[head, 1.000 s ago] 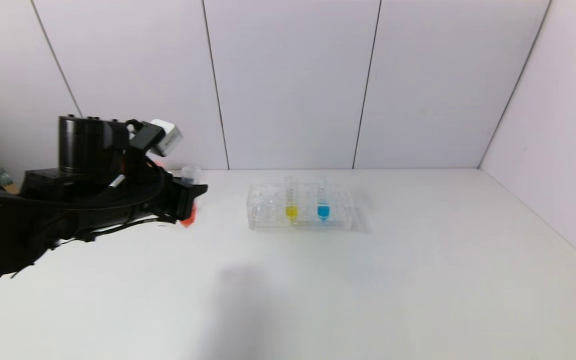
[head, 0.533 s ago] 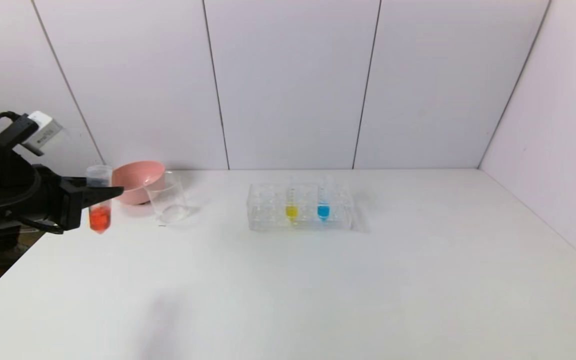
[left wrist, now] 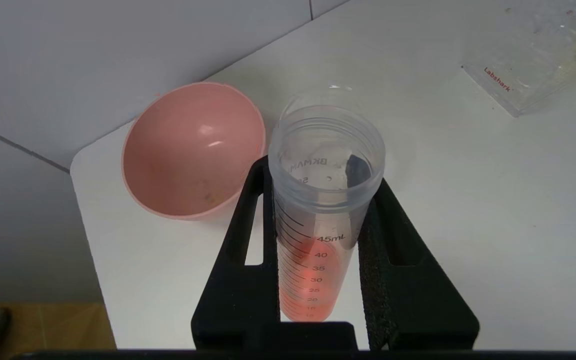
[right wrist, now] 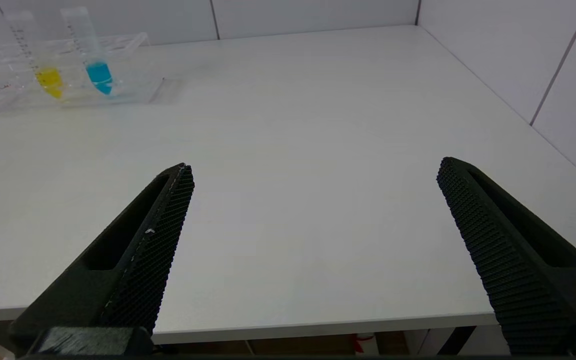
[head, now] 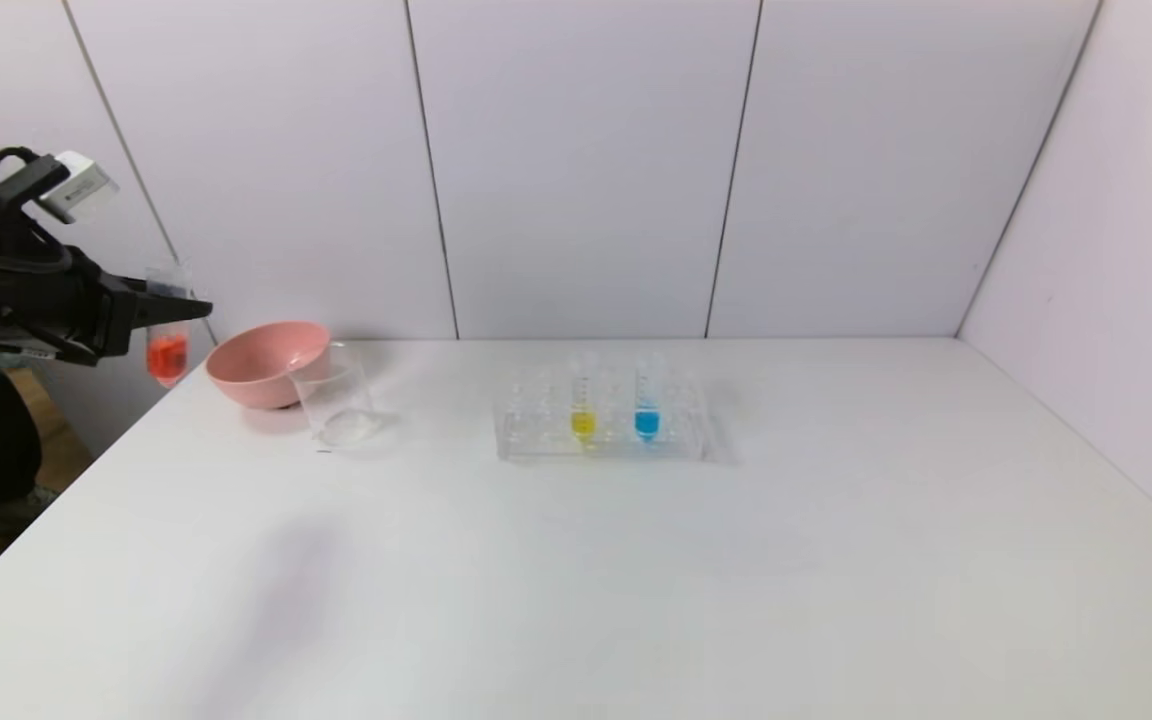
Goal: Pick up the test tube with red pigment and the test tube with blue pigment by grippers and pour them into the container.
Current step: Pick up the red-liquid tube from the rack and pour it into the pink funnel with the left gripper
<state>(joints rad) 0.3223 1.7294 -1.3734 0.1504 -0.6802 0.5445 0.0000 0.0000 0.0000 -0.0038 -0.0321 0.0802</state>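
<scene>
The left gripper [head: 161, 310] pinches the slim clear graduated test tube with orange-red liquid [head: 167, 335], upright, beyond the bench's far-left corner. The small clear beaker [head: 334, 405] stands near that corner beside a pink bowl [head: 261, 363] and looks empty, so neither pour seems done. The tube with sky-blue liquid [head: 646, 398] waits in the clear rack [head: 536, 440] near the far edge. The right gripper [right wrist: 313, 250] hovers spread wide at the near edge.
</scene>
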